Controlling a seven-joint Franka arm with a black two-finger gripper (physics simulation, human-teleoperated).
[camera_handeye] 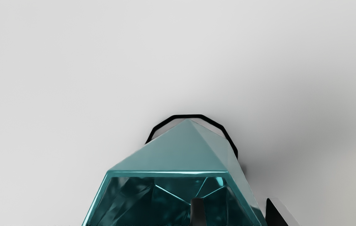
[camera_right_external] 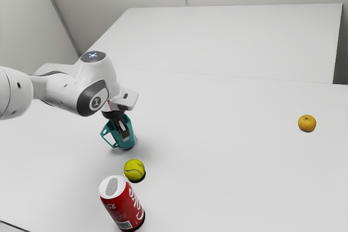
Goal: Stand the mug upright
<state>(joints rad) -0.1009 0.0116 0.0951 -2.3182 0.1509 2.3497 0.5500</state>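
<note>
The teal mug (camera_right_external: 130, 140) is left of the centre of the exterior view, its base on the table (camera_right_external: 228, 107) and its mouth upward, so it looks upright or nearly so. The tool (camera_right_external: 125, 136) reaches down to it. I cannot tell whether the tool is open or closed on the mug's wall.

The table's far edge runs across the top of the exterior view and turns down near the upper right; another edge cuts the lower left corner. A broad pale stretch of tabletop lies between the mug and the orange fruit (camera_right_external: 307, 123) at the right. Room is tighter toward the bottom of the frame, where the tennis ball (camera_right_external: 134, 170) sits near the mug and the red can (camera_right_external: 123, 204) stands just beyond the ball.

The exterior view gives the mug's handle (camera_right_external: 107, 136), on its left side. The wrist view looks into the mug's faceted mouth, with one dark part of the tool inside and another outside the wall, and reveals a black outline around the base.

The tool covers part of the mug in the exterior view, and the arm (camera_right_external: 60, 88) is cut off at the left. In the wrist view the mug runs off the bottom edge, and a mere sliver of the ball shows at the lower right.
</note>
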